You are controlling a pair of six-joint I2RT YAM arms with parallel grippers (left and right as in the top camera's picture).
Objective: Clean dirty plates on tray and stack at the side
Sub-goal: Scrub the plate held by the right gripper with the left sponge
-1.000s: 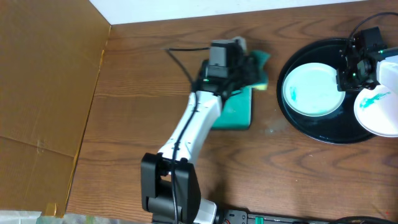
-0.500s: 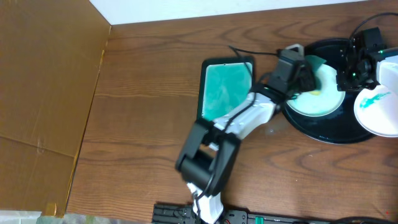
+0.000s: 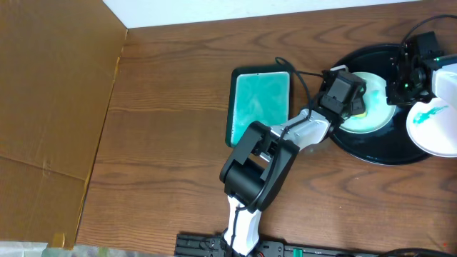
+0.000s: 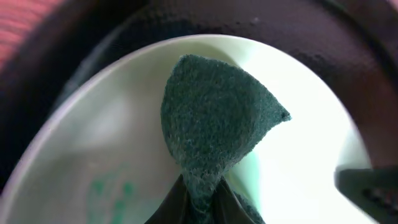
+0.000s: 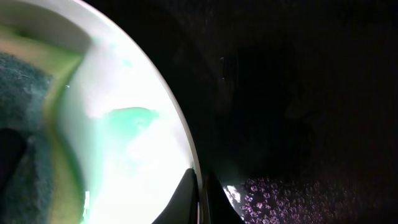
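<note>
The black tray point(image 3: 371, 153) lies at the right of the table. A white plate point(image 3: 377, 118) with a teal smear lies on it. My left gripper point(image 3: 355, 100) is shut on a dark teal sponge point(image 4: 214, 124), which is over the plate's face point(image 4: 298, 162). My right gripper point(image 3: 401, 89) is shut on that plate's rim point(image 5: 180, 134), with its fingertips point(image 5: 202, 190) pinching the edge. A second plate point(image 3: 432, 128) with a teal smear overlaps the tray's right edge. It shows partly behind the right arm.
A rectangular teal dish point(image 3: 260, 106) with a black edge lies left of the tray. A brown cardboard sheet point(image 3: 50, 107) covers the table's left side. My left arm point(image 3: 285, 139) stretches from the front edge across to the tray. A cable runs by the dish's far corner.
My left arm has swung from the teal dish to the tray, carrying the sponge onto the plate. The right gripper has stayed on the plate's rim.
</note>
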